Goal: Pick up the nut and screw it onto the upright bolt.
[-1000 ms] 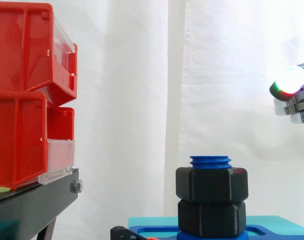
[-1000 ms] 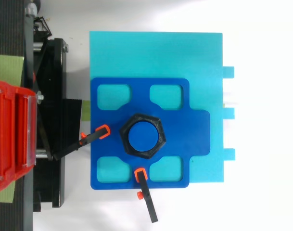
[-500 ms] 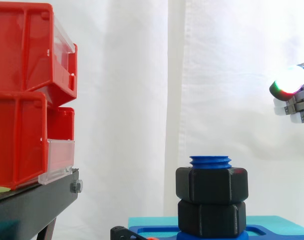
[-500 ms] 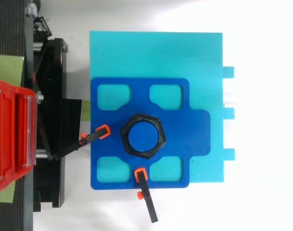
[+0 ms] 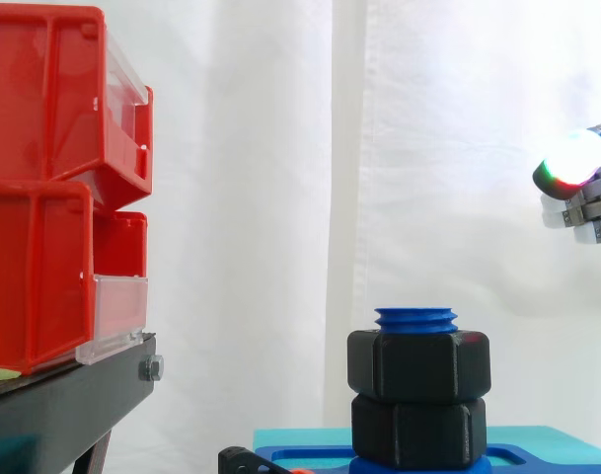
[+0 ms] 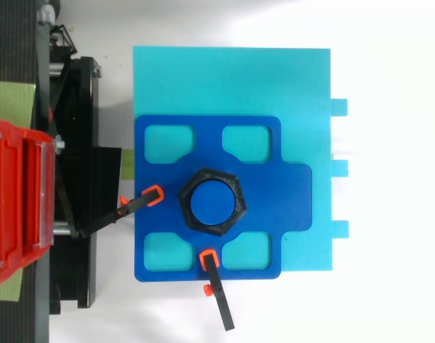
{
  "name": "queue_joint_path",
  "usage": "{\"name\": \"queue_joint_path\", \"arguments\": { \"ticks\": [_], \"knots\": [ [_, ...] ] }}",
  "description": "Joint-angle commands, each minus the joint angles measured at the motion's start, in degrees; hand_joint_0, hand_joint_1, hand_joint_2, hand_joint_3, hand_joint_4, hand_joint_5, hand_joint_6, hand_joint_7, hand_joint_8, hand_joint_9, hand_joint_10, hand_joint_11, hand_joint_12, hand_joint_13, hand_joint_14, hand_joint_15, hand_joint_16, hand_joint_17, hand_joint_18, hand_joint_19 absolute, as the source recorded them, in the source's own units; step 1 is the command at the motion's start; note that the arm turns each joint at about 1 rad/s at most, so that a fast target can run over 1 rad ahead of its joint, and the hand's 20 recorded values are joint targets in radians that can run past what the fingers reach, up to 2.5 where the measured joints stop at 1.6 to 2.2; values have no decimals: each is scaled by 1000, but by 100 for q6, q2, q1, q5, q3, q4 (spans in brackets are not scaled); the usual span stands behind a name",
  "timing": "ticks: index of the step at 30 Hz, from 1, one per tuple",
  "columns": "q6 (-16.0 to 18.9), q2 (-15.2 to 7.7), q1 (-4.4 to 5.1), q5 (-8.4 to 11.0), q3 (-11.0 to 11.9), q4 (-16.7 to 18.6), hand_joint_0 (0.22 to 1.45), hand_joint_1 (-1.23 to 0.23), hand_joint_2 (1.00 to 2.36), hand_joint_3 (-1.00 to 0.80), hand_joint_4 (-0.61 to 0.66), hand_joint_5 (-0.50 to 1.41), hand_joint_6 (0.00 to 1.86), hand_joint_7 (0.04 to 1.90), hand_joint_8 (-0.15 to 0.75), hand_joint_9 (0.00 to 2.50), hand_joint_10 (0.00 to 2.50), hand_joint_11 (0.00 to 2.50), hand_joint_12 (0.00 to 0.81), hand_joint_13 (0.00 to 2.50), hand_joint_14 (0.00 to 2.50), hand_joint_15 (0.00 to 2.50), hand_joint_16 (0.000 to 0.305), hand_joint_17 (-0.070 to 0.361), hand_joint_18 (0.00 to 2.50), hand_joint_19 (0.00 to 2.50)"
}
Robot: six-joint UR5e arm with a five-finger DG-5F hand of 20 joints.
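Side view: hand (image 5: pixel 579 178) unmoved at right edge, grip unclear; nut (image 5: pixel 418 363) stays on bolt (image 5: pixel 415 318).

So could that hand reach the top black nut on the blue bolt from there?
Probably yes: the hand hangs above and right of the top nut, with nothing but open air between them in the side view.

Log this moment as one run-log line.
hand: high at side view's right edge, apart from bolt | upper nut: on bolt, stacked on lower nut | bolt: upright, thread tip above nuts
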Motion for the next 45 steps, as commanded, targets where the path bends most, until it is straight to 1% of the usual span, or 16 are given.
{"name": "queue_joint_path", "arguments": {
  "ticks": [1,4,8,11,14,17,19,21,23,26,29,32,36,38,42,45],
  "knots": [
    [0,0,0,-8,-4,0,506,-478,1000,-500,147,-242,502,726,171,0,0,0,317,0,0,0,42,94,0,0],
    [0,0,0,1,5,0,506,-475,1000,-500,145,-238,502,664,173,0,0,0,322,0,0,0,43,97,0,0],
    [0,0,0,1,5,0,506,-475,1000,-500,138,-239,502,702,172,0,0,0,319,0,0,0,43,96,0,0],
    [0,0,0,1,-4,8,505,-475,1000,-500,135,-235,502,648,173,0,0,0,318,0,0,0,43,97,0,0],
    [0,0,0,-8,5,8,506,-478,1000,-500,138,-236,502,693,171,0,0,0,317,0,0,0,43,96,0,0],
    [0,0,0,1,5,0,506,-477,1000,-500,133,-235,502,668,174,0,0,0,318,0,0,0,43,97,0,0],
    [0,0,0,-8,5,0,505,-481,1000,-500,135,-238,502,704,172,0,0,0,318,0,0,0,43,96,0,0],
    [0,0,0,1,-4,0,506,-481,1000,-500,134,-238,502,701,174,0,0,0,319,0,0,0,43,96,0,0],
    [0,0,0,1,5,8,507,-485,1000,-500,136,-232,501,655,174,0,0,0,318,0,0,0,43,97,0,0],
    [0,0,0,1,-4,0,508,-485,1000,-500,139,-235,502,714,174,0,0,0,316,0,0,0,42,95,0,0],
    [0,0,0,1,5,0,508,-485,1000,-500,136,-232,502,660,172,0,0,0,317,0,0,0,43,97,0,0],
    [0,0,0,1,-4,0,508,-486,1000,-500,134,-235,502,710,172,0,0,0,316,0,0,0,42,95,0,0],
    [0,0,0,1,5,0,505,-482,1000,-500,125,-234,502,665,172,0,0,0,317,0,0,0,43,96,0,0],
    [0,0,0,1,5,0,505,-480,1000,-500,125,-237,502,715,175,0,0,0,315,0,0,0,42,95,0,0],
    [0,0,0,1,5,8,505,-474,1000,-500,132,-232,502,667,172,0,0,0,317,0,0,0,43,97,0,0],
    [0,0,0,1,5,0,506,-475,1000,-500,122,-238,502,710,174,0,0,0,315,0,0,0,42,95,0,0]
  ]
}}
